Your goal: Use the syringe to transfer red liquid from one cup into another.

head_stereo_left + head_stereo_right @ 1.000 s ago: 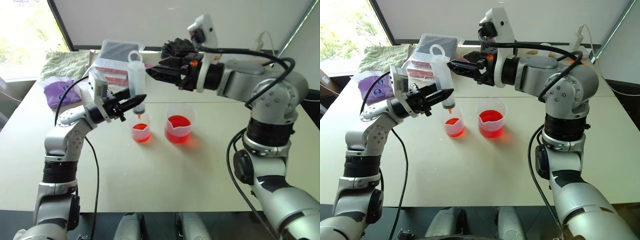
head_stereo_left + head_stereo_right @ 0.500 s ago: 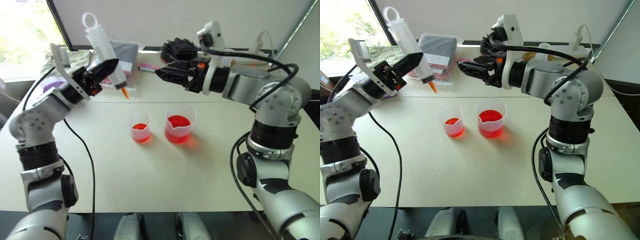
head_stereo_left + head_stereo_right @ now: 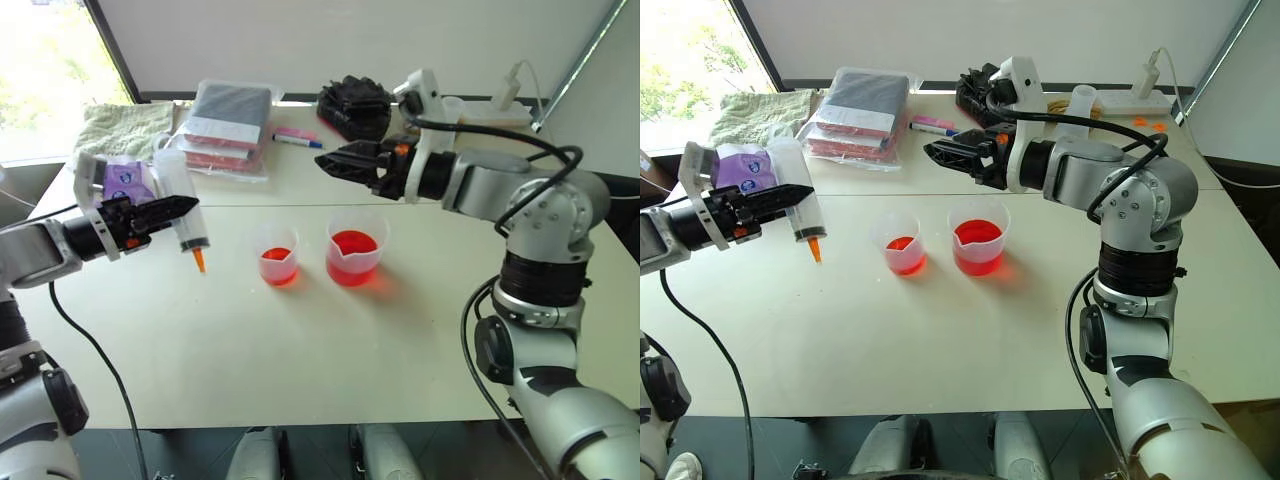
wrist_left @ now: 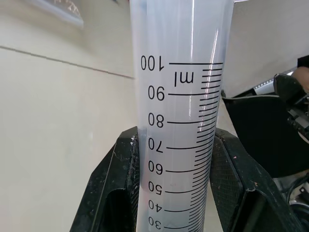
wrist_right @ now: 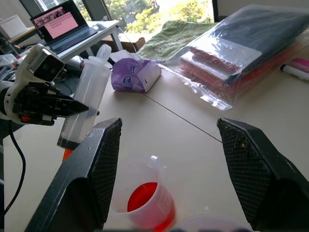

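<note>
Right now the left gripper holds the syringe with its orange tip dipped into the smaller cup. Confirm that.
Not quite. The left gripper does hold the syringe, but its orange tip hangs over bare table, well off to the side of the smaller cup, not in it. The left eye view shows the gap.

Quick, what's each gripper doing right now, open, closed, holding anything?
Left gripper: shut on the syringe.
Right gripper: open, empty, above the table behind the cups.
</note>
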{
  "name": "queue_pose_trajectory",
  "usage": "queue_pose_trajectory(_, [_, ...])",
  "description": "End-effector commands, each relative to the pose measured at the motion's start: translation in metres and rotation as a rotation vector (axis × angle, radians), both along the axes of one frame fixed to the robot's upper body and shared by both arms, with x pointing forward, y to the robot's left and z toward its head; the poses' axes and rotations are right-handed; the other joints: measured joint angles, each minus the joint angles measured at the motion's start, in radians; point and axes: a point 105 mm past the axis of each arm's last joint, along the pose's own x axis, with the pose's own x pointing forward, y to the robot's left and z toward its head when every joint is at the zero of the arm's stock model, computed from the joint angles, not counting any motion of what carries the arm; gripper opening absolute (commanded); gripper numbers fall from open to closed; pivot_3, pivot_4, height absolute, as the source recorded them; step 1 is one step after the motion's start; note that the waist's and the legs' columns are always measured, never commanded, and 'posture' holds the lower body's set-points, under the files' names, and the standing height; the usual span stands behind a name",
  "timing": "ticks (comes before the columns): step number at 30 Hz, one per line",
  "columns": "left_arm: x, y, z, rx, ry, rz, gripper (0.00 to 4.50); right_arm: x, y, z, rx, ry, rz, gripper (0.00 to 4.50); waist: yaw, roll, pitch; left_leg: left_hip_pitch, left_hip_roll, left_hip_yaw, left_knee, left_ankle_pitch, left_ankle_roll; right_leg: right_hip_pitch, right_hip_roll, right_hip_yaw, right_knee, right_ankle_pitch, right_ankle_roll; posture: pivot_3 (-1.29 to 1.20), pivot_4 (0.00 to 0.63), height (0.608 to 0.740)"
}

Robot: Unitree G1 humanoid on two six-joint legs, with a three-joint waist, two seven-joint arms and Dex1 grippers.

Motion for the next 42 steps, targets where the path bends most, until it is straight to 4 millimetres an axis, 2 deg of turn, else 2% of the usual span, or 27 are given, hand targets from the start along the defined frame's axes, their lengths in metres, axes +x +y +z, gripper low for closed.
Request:
queue_pose_trajectory(1, [-0.003, -0.002, -0.016, 0.099, 0.075, -0.026, 1.47, -0.004, -0.009, 0.011, 0.014, -0.044, -0.015, 3.26, -0.001, 0.000, 0.000, 0.000, 0.000, 0.000, 0.000, 0.000, 0.000, 0.000, 0.000, 0.000, 0.000, 0.000, 0.000, 0.00, 0.150, 0.740])
queue_pose_trajectory(5, [-0.001, -0.005, -0.036, 0.184, 0.171, -0.045, 1.47, -0.007, -0.013, 0.009, 0.004, -0.038, -0.027, 3.26, -0.001, 0.000, 0.000, 0.000, 0.000, 0.001, 0.000, 0.000, -0.001, 0.000, 0.000, 0.000, 0.000, 0.000, 0.000, 0.00, 0.150, 0.740])
queue_pose_trajectory(6, [-0.003, -0.007, -0.044, 0.230, 0.195, -0.068, 1.47, -0.013, -0.015, 0.008, -0.010, -0.045, -0.008, 3.26, -0.001, 0.000, 0.000, 0.000, 0.000, 0.001, 0.000, 0.000, -0.001, 0.000, 0.000, 0.000, 0.000, 0.000, 0.000, 0.00, 0.150, 0.740])
queue_pose_trajectory(8, [-0.002, -0.008, -0.054, 0.282, 0.216, -0.084, 1.47, -0.032, -0.018, 0.003, -0.066, -0.065, 0.068, 3.26, 0.002, 0.000, 0.000, 0.000, 0.000, 0.001, -0.001, 0.000, -0.001, -0.001, 0.000, 0.000, -0.001, 0.000, 0.000, 0.00, 0.150, 0.740])
queue_pose_trajectory(11, [0.003, -0.007, -0.057, 0.300, 0.217, -0.087, 1.47, -0.054, -0.019, -0.004, -0.126, -0.083, 0.164, 3.26, 0.006, 0.000, 0.000, 0.000, 0.000, 0.001, -0.002, 0.000, 0.000, -0.001, 0.000, 0.000, -0.001, 0.000, 0.000, 0.00, 0.150, 0.740])
queue_pose_trajectory(14, [0.007, -0.005, -0.062, 0.323, 0.225, -0.088, 1.47, -0.083, -0.018, -0.021, -0.221, -0.058, 0.304, 3.26, 0.006, -0.001, 0.000, 0.000, -0.001, 0.001, -0.002, 0.000, 0.000, -0.001, 0.000, 0.000, -0.002, 0.000, 0.000, 0.00, 0.150, 0.740])
queue_pose_trajectory(17, [0.010, -0.005, -0.062, 0.322, 0.222, -0.092, 1.47, -0.098, -0.020, -0.040, -0.334, -0.041, 0.371, 3.26, 0.005, -0.001, 0.001, 0.000, -0.001, 0.001, -0.001, 0.000, 0.001, -0.001, 0.001, 0.000, -0.002, 0.000, 0.000, 0.00, 0.150, 0.740])
queue_pose_trajectory(19, [0.013, -0.006, -0.062, 0.320, 0.220, -0.093, 1.47, -0.102, -0.023, -0.053, -0.423, -0.040, 0.388, 3.26, 0.006, -0.003, 0.001, 0.000, -0.001, 0.001, -0.001, 0.000, 0.001, 0.000, 0.001, 0.001, -0.002, 0.000, 0.000, 0.00, 0.150, 0.740])
queue_pose_trajectory(21, [0.016, -0.007, -0.061, 0.316, 0.215, -0.090, 1.47, -0.100, -0.023, -0.058, -0.459, -0.048, 0.394, 3.26, 0.004, -0.003, 0.002, 0.000, -0.001, 0.001, 0.000, 0.000, 0.001, 0.000, 0.002, 0.001, -0.002, 0.000, 0.000, 0.00, 0.150, 0.740])
queue_pose_trajectory(28, [0.014, -0.009, -0.065, 0.328, 0.217, -0.105, 1.47, -0.090, -0.021, -0.059, -0.465, -0.074, 0.370, 3.26, 0.005, -0.004, 0.002, 0.000, 0.000, 0.001, 0.000, 0.000, 0.001, 0.000, 0.002, 0.001, -0.001, 0.000, 0.000, 0.00, 0.150, 0.740])
queue_pose_trajectory(36, [0.012, -0.011, -0.073, 0.372, 0.227, -0.122, 1.47, -0.088, -0.022, -0.060, -0.475, -0.079, 0.366, 3.26, 0.012, -0.004, 0.002, 0.000, 0.000, 0.001, 0.000, 0.000, 0.001, 0.000, 0.001, 0.001, -0.001, 0.000, 0.000, 0.00, 0.150, 0.740])
queue_pose_trajectory(38, [0.012, -0.011, -0.073, 0.365, 0.226, -0.122, 2.45, -0.088, -0.022, -0.060, -0.476, -0.079, 0.365, 3.33, 0.016, -0.004, 0.002, 0.000, 0.000, 0.001, 0.001, 0.000, 0.001, 0.000, 0.001, 0.001, -0.001, 0.000, 0.000, 0.00, 0.150, 0.740])
queue_pose_trajectory(39, [0.012, -0.011, -0.073, 0.363, 0.224, -0.121, 2.71, -0.088, -0.022, -0.060, -0.476, -0.079, 0.365, 3.33, 0.019, -0.004, 0.002, 0.000, 0.000, 0.001, 0.001, -0.001, 0.001, 0.000, 0.001, 0.001, -0.001, 0.000, 0.000, 0.00, 0.150, 0.740])
queue_pose_trajectory(42, [0.013, -0.010, -0.072, 0.362, 0.223, -0.112, 3.88, -0.087, -0.022, -0.060, -0.478, -0.081, 0.363, 3.33, 0.027, -0.004, 0.002, 0.000, 0.000, 0.001, 0.001, 0.000, 0.001, 0.000, 0.001, 0.001, -0.001, 0.000, 0.000, 0.00, 0.150, 0.740])
